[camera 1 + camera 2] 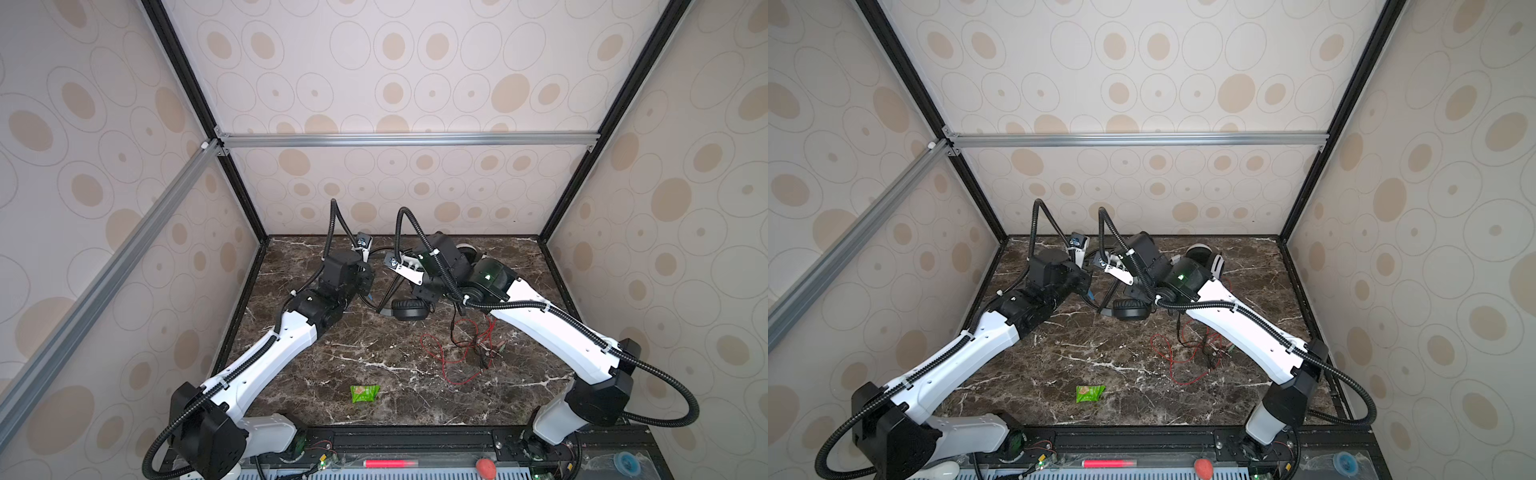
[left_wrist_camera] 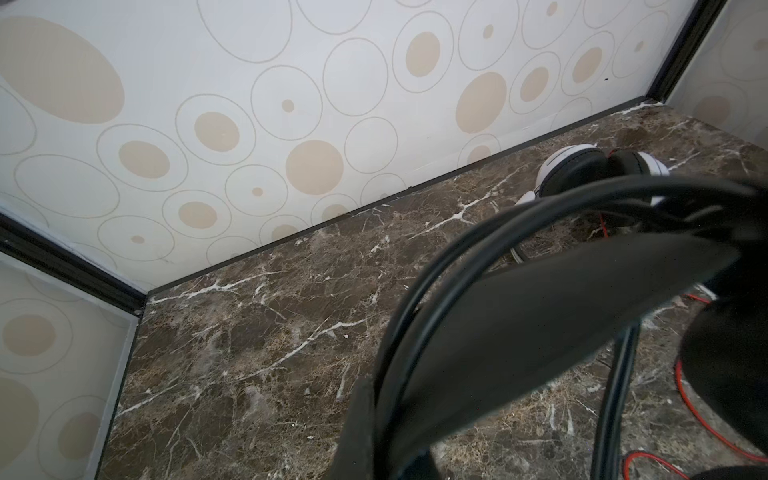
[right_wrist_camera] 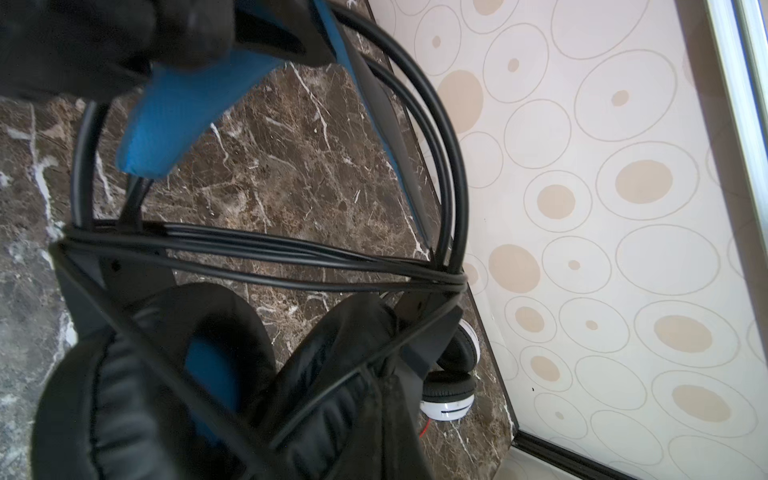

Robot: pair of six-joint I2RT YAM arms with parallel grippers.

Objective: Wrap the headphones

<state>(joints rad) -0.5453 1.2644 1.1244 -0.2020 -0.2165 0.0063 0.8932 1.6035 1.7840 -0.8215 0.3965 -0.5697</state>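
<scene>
In both top views we see the black headset [image 1: 409, 309] [image 1: 1131, 309] mid-frame, the white headset [image 1: 467, 248] [image 1: 1200, 251] behind it. The left wrist view has the left gripper [image 2: 361, 415] clamped on the black headband [image 2: 540, 311], lower centre. The right wrist view has the right gripper [image 3: 386, 415] closed among the ear cushions [image 3: 145, 374], bottom centre.

Soft, even, fairly bright light fills the scene, leaving only faint shadows on the marble tabletop [image 1: 374, 365]. Both top views are sharp but bow the frame bars [image 1: 407, 139] toward the edges. In both wrist views the nearest parts of the black headset [image 2: 540, 332] are slightly blurred, while the far patterned wall [image 2: 249, 124] looks crisp.
</scene>
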